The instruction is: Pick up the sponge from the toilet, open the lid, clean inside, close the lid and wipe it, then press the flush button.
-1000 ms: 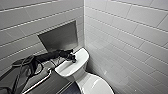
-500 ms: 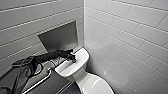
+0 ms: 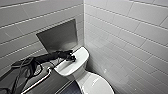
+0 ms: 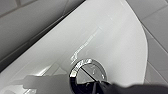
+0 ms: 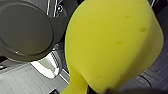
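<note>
The toilet [image 3: 82, 75] stands in a corner of the room with its lid [image 3: 96, 85] down over the bowl, so what the bowl holds cannot be seen. Behind the bowl, the white tank cover [image 3: 75, 62] lies flat on the tank and carries the flush button [image 4: 87, 73], a round button in a shiny ring, split across the middle. The walls [image 3: 130, 32] on both sides are laid in pale oblong tiles, a dull metal panel [image 3: 60, 36] is let into the wall behind the tank, and a grab bar [image 3: 37, 81] runs along the wall beside it. The left arm reaches in low and nearly level over the bar, its wrist bent down so that the left tool [image 3: 71, 58] rests on the tank cover at the flush button; whether that tool is spread or pressed together cannot be told. The sponge [image 5: 112, 42], bright yellow, sits close before the right wrist camera, pinched in the right tool [image 5: 105, 91] and held above the grey tiled floor [image 5: 22, 80].
</note>
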Controlling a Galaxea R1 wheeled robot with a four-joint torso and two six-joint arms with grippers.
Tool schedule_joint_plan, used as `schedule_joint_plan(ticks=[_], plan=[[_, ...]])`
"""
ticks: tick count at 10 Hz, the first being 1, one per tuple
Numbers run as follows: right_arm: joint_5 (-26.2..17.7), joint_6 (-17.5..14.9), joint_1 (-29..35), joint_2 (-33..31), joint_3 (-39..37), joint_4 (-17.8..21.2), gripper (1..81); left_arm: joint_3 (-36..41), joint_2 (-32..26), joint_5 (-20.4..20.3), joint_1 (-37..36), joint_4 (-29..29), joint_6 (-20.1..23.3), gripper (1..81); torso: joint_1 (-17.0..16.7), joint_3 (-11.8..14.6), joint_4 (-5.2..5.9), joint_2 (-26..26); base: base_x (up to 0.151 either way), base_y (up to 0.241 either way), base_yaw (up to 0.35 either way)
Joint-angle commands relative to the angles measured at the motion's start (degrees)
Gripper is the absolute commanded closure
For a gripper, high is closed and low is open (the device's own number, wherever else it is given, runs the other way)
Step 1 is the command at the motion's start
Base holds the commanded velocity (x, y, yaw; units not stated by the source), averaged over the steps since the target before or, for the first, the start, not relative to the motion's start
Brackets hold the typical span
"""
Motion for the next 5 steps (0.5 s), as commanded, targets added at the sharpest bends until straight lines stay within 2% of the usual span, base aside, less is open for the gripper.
schedule_joint_plan(ticks=[1,5], plan=[[-4.12,-0.05,-1.02,-1.46,1.46,-0.46,81.1,-5.09,-4.26,0.45,-9.44,2.62,-0.34,81.1,0.0,0.02,0.0,0.0,0.0,0.0,0.0],[-4.12,-0.14,-1.2,-0.5,0.67,-0.46,81.1,-5.09,-3.82,-0.26,-6.89,5.25,-0.43,81.1,0.0,0.0,-0.02,0.0,0.0,0.0,0.0]])
